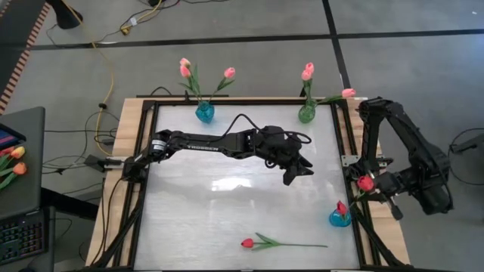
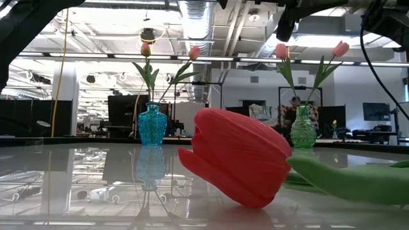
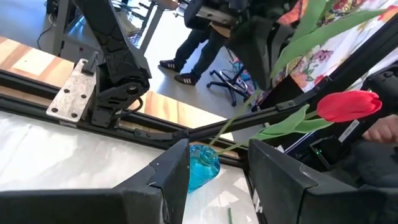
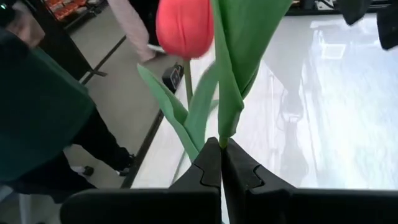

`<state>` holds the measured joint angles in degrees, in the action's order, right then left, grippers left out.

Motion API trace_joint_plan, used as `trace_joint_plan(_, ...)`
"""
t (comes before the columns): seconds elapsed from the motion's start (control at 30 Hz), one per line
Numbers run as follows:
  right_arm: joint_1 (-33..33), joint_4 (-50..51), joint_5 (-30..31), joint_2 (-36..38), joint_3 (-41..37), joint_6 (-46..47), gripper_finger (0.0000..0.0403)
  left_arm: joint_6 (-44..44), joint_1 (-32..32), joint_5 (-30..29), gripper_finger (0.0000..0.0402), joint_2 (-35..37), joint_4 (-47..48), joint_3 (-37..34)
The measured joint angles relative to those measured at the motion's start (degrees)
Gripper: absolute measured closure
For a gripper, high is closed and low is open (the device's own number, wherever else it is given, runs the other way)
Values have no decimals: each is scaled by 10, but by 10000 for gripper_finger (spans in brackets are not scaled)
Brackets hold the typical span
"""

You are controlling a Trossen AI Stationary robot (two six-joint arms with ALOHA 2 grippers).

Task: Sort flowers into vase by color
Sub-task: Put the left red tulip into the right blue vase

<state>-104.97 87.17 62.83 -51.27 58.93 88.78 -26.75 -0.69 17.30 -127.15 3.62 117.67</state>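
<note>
At table's right edge, right gripper (image 4: pixel 221 163) clenched on red tulip (image 1: pixel 366 182) stem, mid-carry; next, lowering into small blue vase (image 1: pixel 339 218) just beside. Left gripper (image 1: pixel 300 171) released, hovering mid-table.

No text reads clearly anywhere (arm lettering too blurred).
</note>
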Motion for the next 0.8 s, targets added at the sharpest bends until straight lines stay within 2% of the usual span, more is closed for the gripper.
trace_joint_plan(0.43,0,-25,-3,-2,-21,14,379,-8,0,1,251,0,12,0)
trace_joint_plan(0.8,0,-23,-24,-37,-38,27,379,-1,0,2,251,0,13,0)
